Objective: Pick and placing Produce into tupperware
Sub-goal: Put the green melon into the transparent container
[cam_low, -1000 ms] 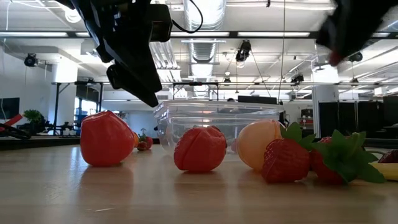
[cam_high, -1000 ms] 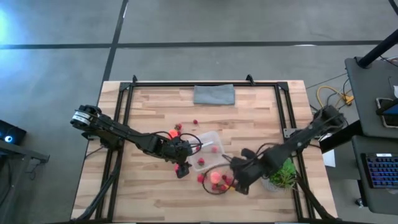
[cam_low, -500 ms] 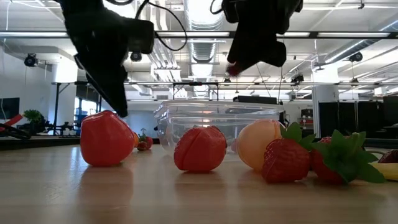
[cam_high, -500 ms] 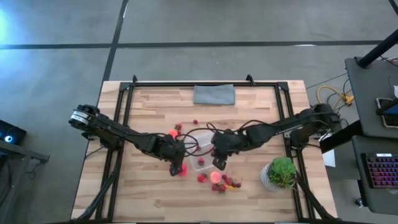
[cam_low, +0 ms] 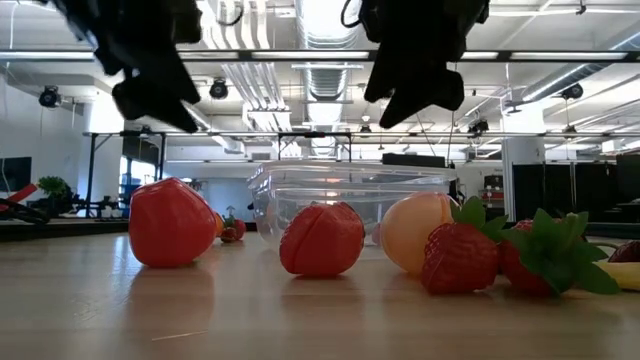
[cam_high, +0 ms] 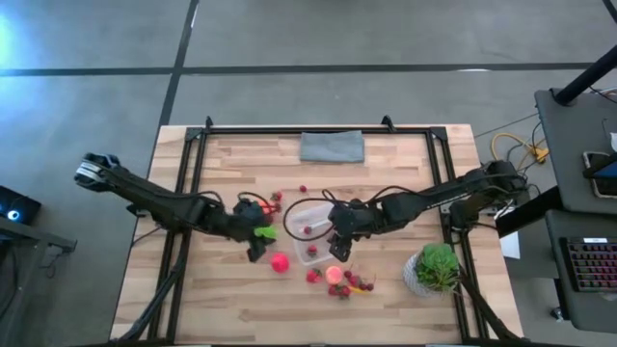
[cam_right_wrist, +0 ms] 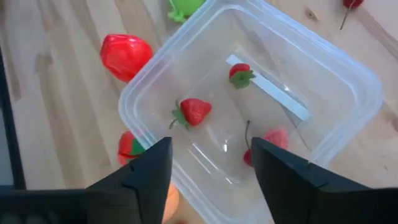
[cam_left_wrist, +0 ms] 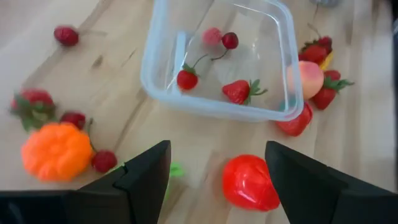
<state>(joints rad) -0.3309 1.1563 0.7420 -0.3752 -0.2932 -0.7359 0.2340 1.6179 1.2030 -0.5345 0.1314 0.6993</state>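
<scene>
The clear tupperware [cam_high: 313,227] [cam_left_wrist: 217,62] [cam_right_wrist: 261,112] stands mid-table with strawberries [cam_left_wrist: 239,91], a cherry and a pink piece inside. A red ball [cam_high: 280,262] [cam_left_wrist: 249,183] [cam_low: 172,222] lies on the wood near its left corner. A peach ball [cam_high: 335,275] [cam_low: 415,232] and strawberries lie at its near side. An orange piece [cam_left_wrist: 56,151], a green piece [cam_high: 265,232] and berries lie to its left. My left gripper [cam_high: 255,246] [cam_left_wrist: 217,149] hovers open, left of the red ball. My right gripper [cam_high: 337,253] [cam_right_wrist: 211,146] hangs open above the box's near edge.
A folded grey cloth [cam_high: 332,146] lies at the far edge. A potted green plant [cam_high: 436,268] stands near the right front. Black frame rails run along the table's left, right and far sides. Bare wood shows along the near edge and at the far left.
My left gripper has drawn back from above the red ball, rising and moving toward the table's left; the ball has stayed in place. My right gripper swung from the produce by the plant to above the box's near edge, then held still. A small red piece at its fingertips no longer shows.
</scene>
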